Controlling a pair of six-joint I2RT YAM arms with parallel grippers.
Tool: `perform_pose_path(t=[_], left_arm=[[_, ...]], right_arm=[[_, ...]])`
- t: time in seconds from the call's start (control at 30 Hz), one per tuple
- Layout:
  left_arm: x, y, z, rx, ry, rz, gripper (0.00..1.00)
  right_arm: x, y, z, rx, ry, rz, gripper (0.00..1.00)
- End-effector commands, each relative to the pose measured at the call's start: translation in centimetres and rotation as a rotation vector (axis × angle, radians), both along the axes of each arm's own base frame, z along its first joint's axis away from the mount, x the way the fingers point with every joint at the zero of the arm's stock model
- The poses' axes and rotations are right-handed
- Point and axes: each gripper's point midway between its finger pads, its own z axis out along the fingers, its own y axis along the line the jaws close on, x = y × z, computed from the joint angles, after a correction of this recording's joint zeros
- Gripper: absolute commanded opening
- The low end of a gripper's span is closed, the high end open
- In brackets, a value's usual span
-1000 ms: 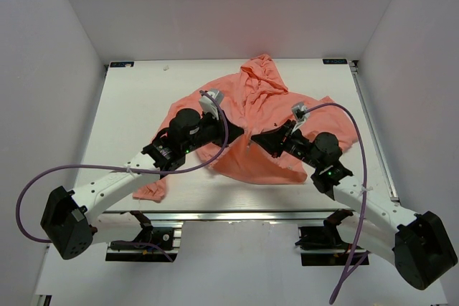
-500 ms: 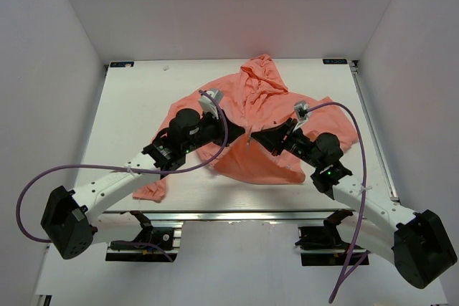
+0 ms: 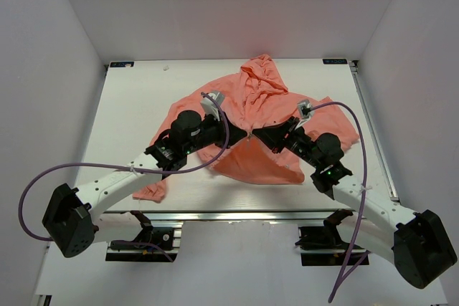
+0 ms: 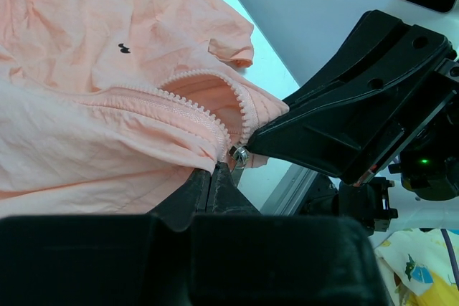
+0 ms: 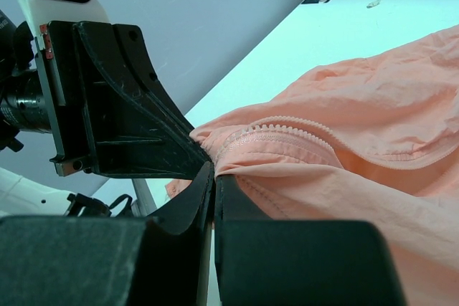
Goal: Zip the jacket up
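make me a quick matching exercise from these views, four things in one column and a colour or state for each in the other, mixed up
Column one:
1. jacket
2. zipper slider
3. chest mark
4. left gripper

Column two:
a. tiny and dark
b. salmon pink
c. shut on fabric
d. silvery metal

Pairs: 1-b, 2-d, 3-a, 4-c

The jacket (image 3: 251, 116) is thin, matt, wrinkled cloth; its zipper slider (image 4: 238, 155) is shiny metal. The left gripper (image 4: 213, 171) is matt black plastic. The table (image 3: 136, 98) is smooth, white.
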Motion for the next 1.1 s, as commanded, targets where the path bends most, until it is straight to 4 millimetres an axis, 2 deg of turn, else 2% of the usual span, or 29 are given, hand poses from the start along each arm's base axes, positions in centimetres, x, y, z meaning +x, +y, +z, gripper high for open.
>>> perform_pose_path(t=[0.0,0.3,0.47,0.7,0.87,1.07], left_arm=[[-0.6,-0.4,1.3,-0.047,-0.024,-0.028,0.0],[-0.4,0.2,1.5,-0.062,-0.023,0.008,0.0],[-0.1,0.5,2.5,-0.085,-0.053,0.032,0.0],[-0.1,0.4,2.9,-0.096,-0.059,0.032,0.0],[-0.2,0.2,2.9,-0.109,-0.056,0.018,0.0],[-0.5,-0.5,2.3,-0.107,-0.037,-0.019,0.0]], right_arm=[[0.5,-0.4,1.8,0.046,-0.043,-0.033,0.0],[0.2,-0.7,1.0,0.038,-0.022,-0.041,0.0],[-0.5,-1.0,0.6,0.04,-0.023,-0.033,0.0],[-0.7,-1.1,0.4,0.053,-0.016,-0.029,0.0],[-1.1,-0.8,1.5,0.086,-0.044,-0.001,0.0],[-1.1,-0.7,1.6,0.1,-0.052,0.009,0.0]])
